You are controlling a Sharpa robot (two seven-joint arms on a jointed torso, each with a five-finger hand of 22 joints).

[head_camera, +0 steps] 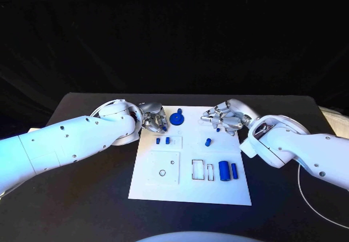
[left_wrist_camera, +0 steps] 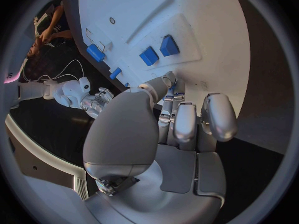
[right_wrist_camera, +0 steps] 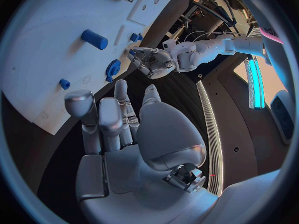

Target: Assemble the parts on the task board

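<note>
The white task board [head_camera: 190, 189] lies in the middle of the black table. My left hand [head_camera: 154, 121] hovers over its far left corner, beside a blue gear-like part [head_camera: 178, 119]. A small blue piece [left_wrist_camera: 177, 88] shows between its thumb and fingertips, pinched there. Two small blue blocks [head_camera: 164, 141] stand just in front of that hand. My right hand [head_camera: 225, 118] hangs over the far right corner, fingers loosely bent, holding nothing. A small blue peg [head_camera: 217, 129] lies by it. A short blue cylinder [head_camera: 208, 142] rests mid-board. Two blue cylinders [head_camera: 228, 171] lie near the board's right edge.
The board has a raised square plate with two small holes [head_camera: 164, 166] at its near left and narrow rectangular slots [head_camera: 200, 170] beside the cylinders. Black tabletop [head_camera: 95, 201] surrounds the board. A white cable [head_camera: 309, 196] runs along the table at the right.
</note>
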